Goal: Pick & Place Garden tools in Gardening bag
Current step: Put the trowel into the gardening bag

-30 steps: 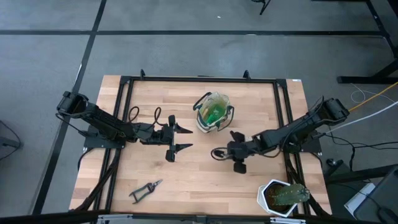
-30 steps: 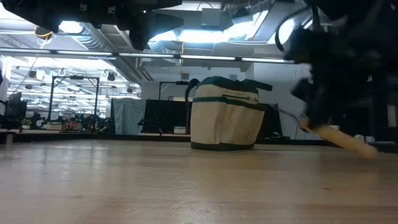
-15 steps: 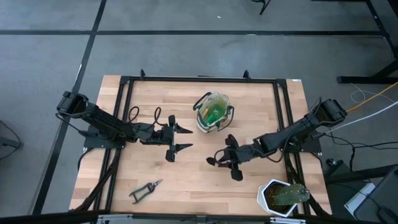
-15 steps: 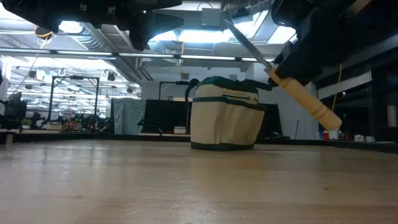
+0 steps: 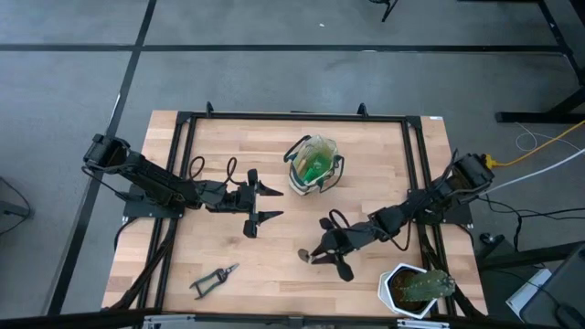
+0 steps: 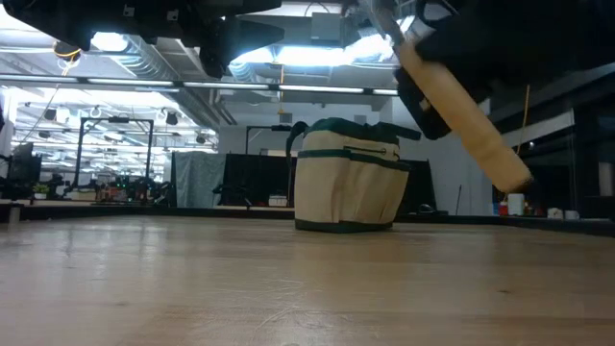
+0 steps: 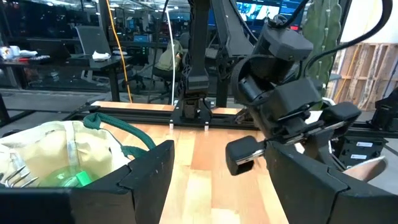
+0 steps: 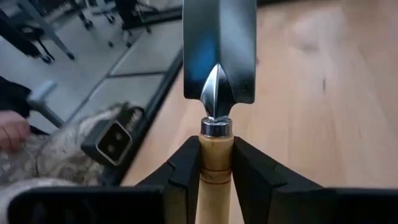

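Your right gripper (image 8: 214, 171) is clamped on the trowel (image 8: 219, 62): round wooden handle pinched between the dark fingers, shiny silver blade, held in the air over the front-right of the tabletop (image 5: 274, 265). The white pot with a green plant (image 5: 416, 289) sits just beside it at the front-right corner. Your gardening bag (image 5: 313, 164), soft tan-and-cream fabric with green trim, stands at centre-back, with the green spray bottle (image 5: 315, 168) already inside. Left gripper (image 5: 263, 203) hovers with its fingers spread apart, just left of the bag. Pruning shears (image 5: 214, 279) lie flat near the front-left, well apart from both grippers. Tabletop is pale planked wood in a black frame.
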You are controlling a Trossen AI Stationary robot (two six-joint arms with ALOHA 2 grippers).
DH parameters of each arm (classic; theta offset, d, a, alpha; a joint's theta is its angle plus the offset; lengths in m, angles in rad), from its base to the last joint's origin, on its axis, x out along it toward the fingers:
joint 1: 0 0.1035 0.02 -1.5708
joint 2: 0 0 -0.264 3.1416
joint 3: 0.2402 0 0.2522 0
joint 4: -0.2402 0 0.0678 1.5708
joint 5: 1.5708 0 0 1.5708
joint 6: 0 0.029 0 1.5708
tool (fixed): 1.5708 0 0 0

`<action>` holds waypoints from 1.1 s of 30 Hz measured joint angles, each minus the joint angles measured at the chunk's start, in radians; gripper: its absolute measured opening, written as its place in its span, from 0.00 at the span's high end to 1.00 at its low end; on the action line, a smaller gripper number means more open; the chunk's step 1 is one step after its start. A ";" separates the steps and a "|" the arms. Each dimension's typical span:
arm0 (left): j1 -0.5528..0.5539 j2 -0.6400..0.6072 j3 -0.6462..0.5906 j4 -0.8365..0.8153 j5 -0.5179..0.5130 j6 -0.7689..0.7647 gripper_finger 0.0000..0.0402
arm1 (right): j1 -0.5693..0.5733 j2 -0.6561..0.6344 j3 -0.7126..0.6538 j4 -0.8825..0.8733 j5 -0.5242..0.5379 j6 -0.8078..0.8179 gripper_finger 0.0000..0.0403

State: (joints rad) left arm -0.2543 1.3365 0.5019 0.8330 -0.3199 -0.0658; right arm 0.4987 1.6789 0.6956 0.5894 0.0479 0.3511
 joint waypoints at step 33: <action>0.000 0.000 0.000 0.000 0.000 0.000 0.38 | -0.039 0.028 0.330 0.015 0.023 -0.248 0.79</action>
State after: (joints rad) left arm -0.2546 1.3365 0.5022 0.8330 -0.3199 -0.0658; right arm 0.4593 1.7069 1.0255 0.6040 0.0704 0.1036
